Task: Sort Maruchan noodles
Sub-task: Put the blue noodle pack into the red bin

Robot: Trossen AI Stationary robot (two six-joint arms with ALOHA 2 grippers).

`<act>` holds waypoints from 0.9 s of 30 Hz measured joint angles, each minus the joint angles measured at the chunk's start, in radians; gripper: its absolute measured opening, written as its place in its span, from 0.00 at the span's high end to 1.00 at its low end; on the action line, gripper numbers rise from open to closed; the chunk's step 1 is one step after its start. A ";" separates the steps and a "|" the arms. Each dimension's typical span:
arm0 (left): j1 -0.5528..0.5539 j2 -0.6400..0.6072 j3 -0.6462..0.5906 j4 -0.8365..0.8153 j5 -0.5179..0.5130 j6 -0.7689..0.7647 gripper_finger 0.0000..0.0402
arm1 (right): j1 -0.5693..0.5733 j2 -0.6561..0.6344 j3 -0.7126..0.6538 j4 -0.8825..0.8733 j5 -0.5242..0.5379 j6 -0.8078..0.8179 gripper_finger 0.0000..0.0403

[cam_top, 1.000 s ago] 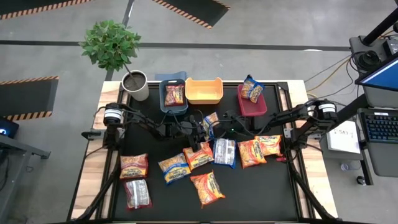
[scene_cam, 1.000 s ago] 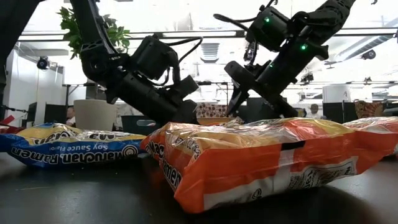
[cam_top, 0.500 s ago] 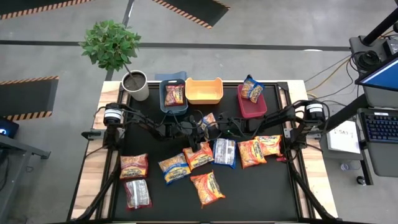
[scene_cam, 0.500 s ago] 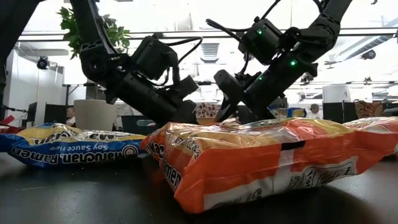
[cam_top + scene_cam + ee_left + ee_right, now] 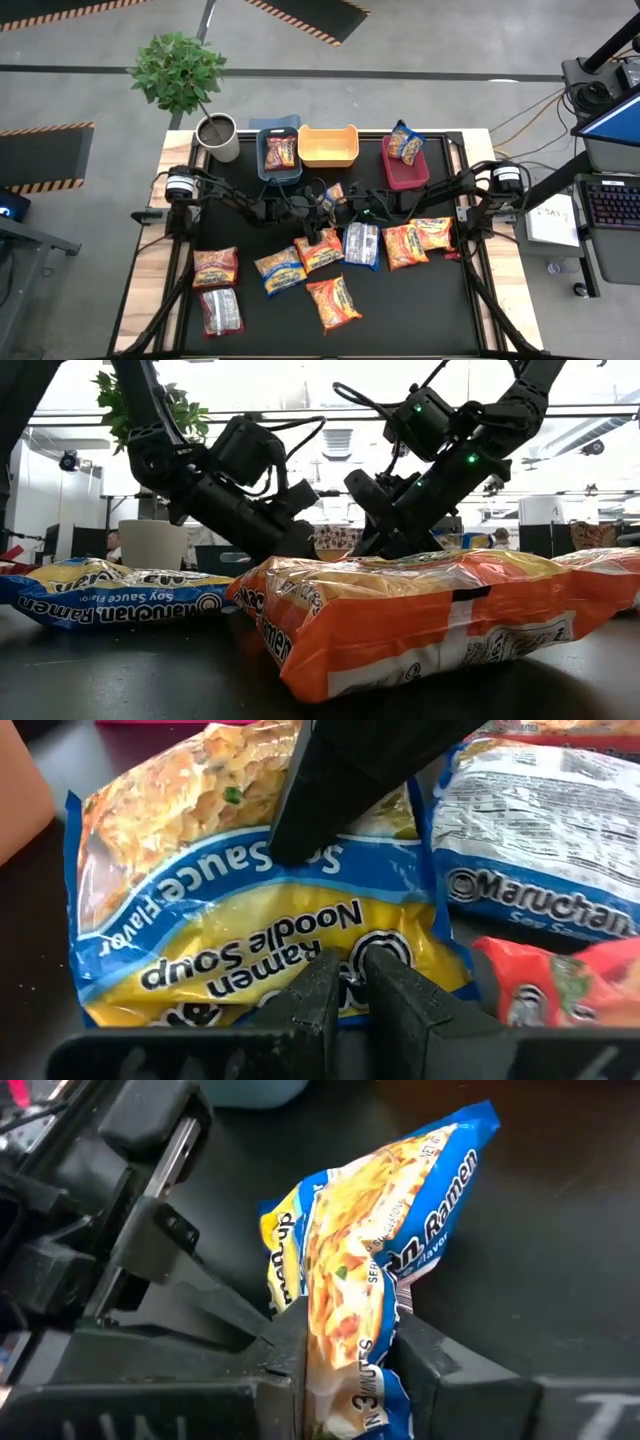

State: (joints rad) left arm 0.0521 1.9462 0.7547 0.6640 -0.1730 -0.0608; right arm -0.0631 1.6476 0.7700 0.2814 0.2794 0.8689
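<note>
Your right hand [image 5: 345,1355] is clamped on a blue soy sauce packet [image 5: 375,1270], its two dark fingers [image 5: 440,1360] pinching the crinkled lower edge near the middle of the table [image 5: 400,310], at about 6 o'clock from the yellow bin [image 5: 328,146]. Your left hand [image 5: 345,982] sits just beside the same packet with its fingers [image 5: 395,990] pressed together and nothing between them, their tips at the packet's yellow edge. You have one packet lying in the blue bin [image 5: 264,162] at 11 o'clock and another propped on the red bin [image 5: 392,170] at 1 o'clock. Spread across the near half of the table you see the other noodle packets [image 5: 335,303]: a row of five from just left of the centre out toward 3 o'clock, one at 6 o'clock, and two at 8 o'clock. Off the table's far left corner stands a potted plant [image 5: 180,70].
</note>
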 joint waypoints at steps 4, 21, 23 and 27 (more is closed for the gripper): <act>-0.011 -0.073 -0.001 -0.074 0.000 0.014 0.90 | 0.001 -0.035 0.000 -0.004 -0.001 -0.041 0.80; -0.181 -0.631 -0.042 -0.349 0.007 0.107 0.90 | -0.083 -0.374 0.000 -0.156 -0.059 -0.288 0.81; -0.206 -0.681 -0.060 -0.351 0.009 0.108 0.90 | -0.096 -0.420 0.000 -0.169 -0.061 -0.314 0.81; -0.231 -0.735 -0.081 -0.350 0.008 0.102 0.90 | -0.101 -0.485 0.000 -0.175 -0.042 -0.381 0.81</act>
State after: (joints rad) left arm -0.1784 1.2108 0.6738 0.3143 -0.1654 0.0416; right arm -0.1646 1.1627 0.7700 0.1059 0.2379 0.4880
